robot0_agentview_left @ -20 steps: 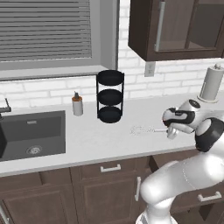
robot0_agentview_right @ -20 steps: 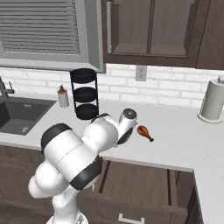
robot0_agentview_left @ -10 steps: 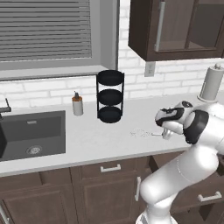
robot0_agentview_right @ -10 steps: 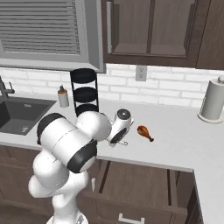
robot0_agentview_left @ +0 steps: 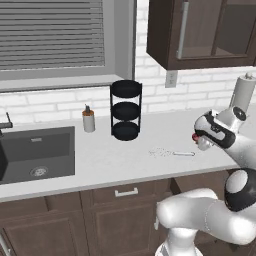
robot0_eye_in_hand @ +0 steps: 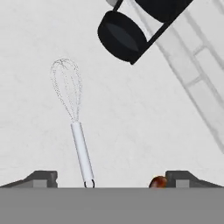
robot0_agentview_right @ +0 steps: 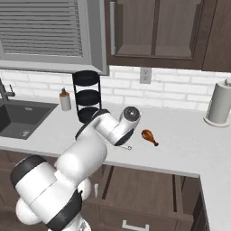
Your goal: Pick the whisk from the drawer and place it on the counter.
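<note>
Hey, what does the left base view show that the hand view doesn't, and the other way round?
Left base view alone: the sink, a small bottle, the paper towel roll, upper cabinets and window blinds. Hand view alone: the open fingers. Both: a bit of the brown drumstick, and the whisk lying flat on the counter, released, beside the black tiered rack.

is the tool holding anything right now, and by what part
Nothing is held. The tool is open, and the whisk lies free on the counter.
</note>
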